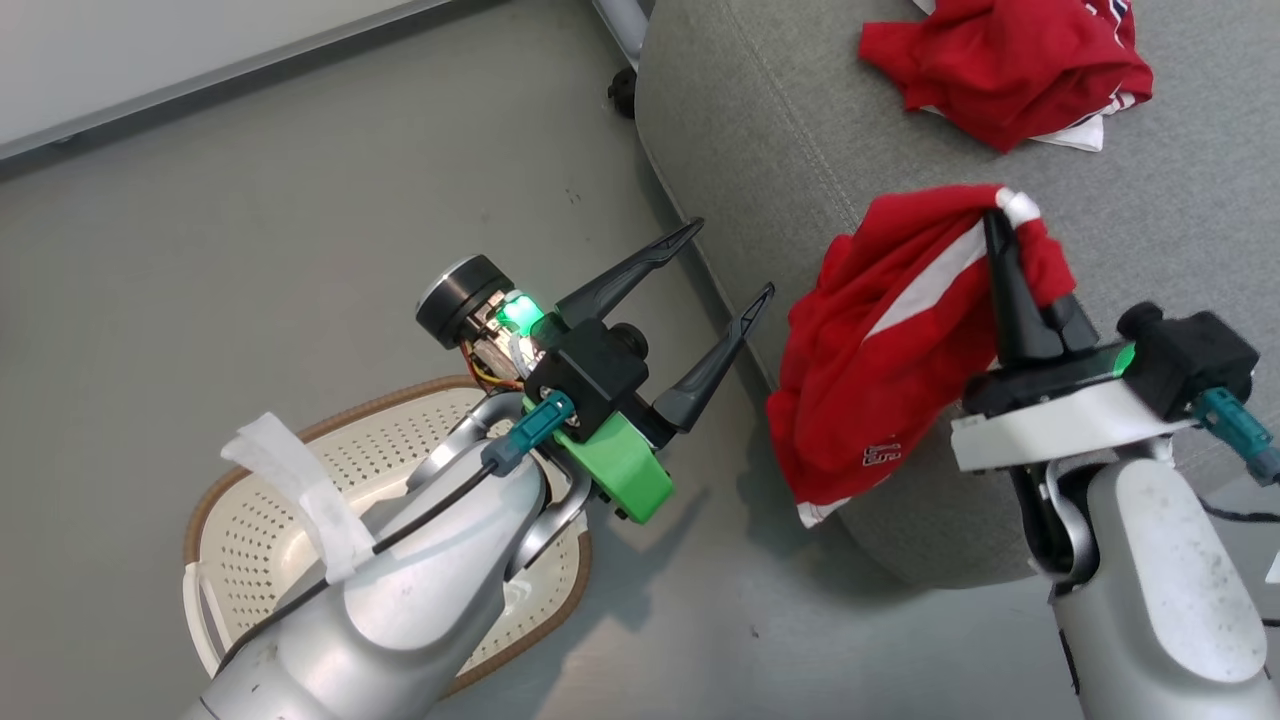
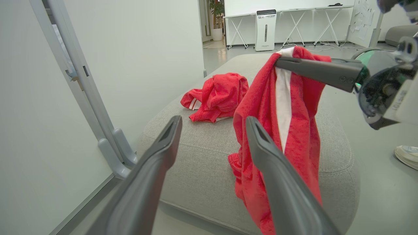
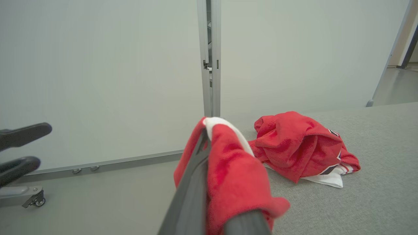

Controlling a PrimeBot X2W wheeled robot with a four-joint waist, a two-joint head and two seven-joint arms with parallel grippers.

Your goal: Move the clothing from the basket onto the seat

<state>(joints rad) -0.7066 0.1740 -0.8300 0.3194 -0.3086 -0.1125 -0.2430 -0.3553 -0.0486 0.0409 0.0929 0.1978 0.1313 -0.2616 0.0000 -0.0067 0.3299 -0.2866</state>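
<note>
The red shorts (image 1: pixel 880 340) with a white side stripe hang from my right gripper (image 1: pixel 1000 220), which is shut on their waistband, and they drape down over the front edge of the grey seat (image 1: pixel 780 130). The red jersey (image 1: pixel 1010 70) lies crumpled further back on the seat. My left gripper (image 1: pixel 730 260) is open with nothing between its fingers, held above the floor just left of the seat. The cream basket (image 1: pixel 260 520) stands on the floor under my left arm, and the part that shows holds nothing. In the right wrist view the shorts (image 3: pixel 235 176) wrap that gripper (image 3: pixel 209 133).
A white partition panel (image 2: pixel 137 58) on a grey wheeled frame (image 2: pixel 111 143) stands close behind the seat. A person's shoe (image 2: pixel 406 155) is on the floor to the seat's right. Folding tables and a white appliance (image 2: pixel 265 29) stand far back.
</note>
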